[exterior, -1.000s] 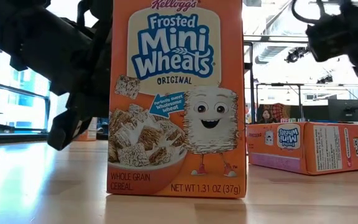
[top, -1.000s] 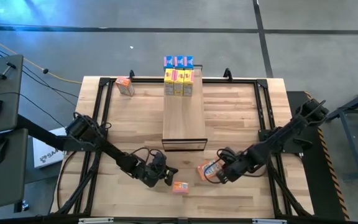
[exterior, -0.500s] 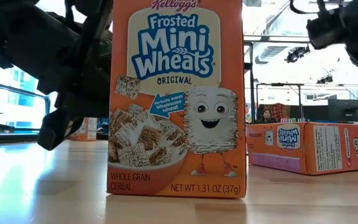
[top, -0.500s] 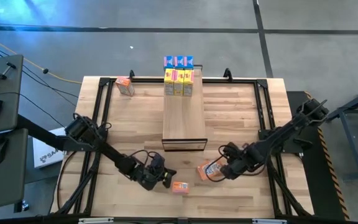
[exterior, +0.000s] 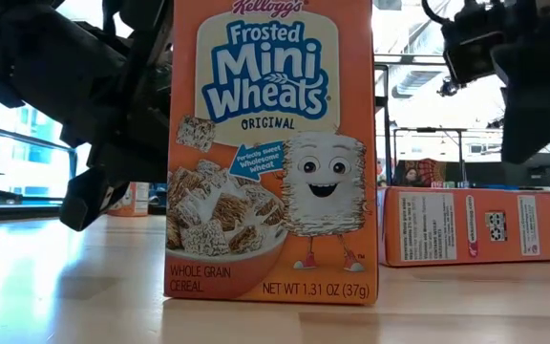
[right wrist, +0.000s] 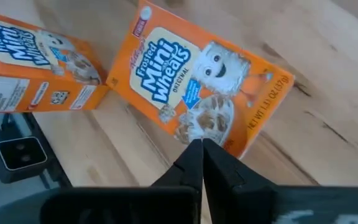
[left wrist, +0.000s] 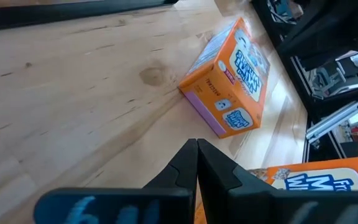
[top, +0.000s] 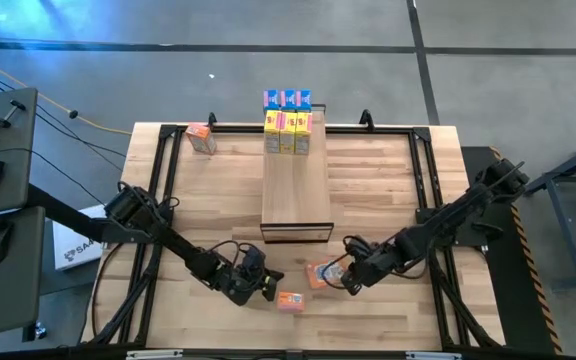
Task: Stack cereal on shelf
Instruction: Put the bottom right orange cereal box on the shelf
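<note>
An orange-red cereal box (top: 289, 300) stands upright near the table's near edge and fills the low view (exterior: 270, 153). A second orange-red box (top: 320, 274) lies flat on the table to its right, face up (right wrist: 197, 87). My right gripper (top: 349, 277) is shut, its tips at this lying box. My left gripper (top: 266, 284) is shut and low over the table just left of the upright box, touching nothing I can see. The shelf (top: 295, 185) lies mid-table, with blue boxes (top: 288, 99) and yellow boxes (top: 288, 132) at its far end. My right gripper meets the lying box with its shut fingertips (right wrist: 202, 148) at the printed face's long edge (right wrist: 219, 138), on the side toward the table's right. The fingers slant down from the table's right. The box lies flat on its back on the table.
A third orange-red box (top: 201, 137) stands at the table's far left corner. A dark frame (top: 423, 200) runs around the tabletop. A small camera (right wrist: 17, 155) sits at the near edge beside the upright box. Bare wood (top: 378, 190) lies on either side of the shelf.
My right gripper has moved toward the table's left with shut fingers. The lying box has slid leftward on the table and turned about, so a different side faces the low camera. My left gripper has shifted slightly toward the left. The upright box has stayed put.
</note>
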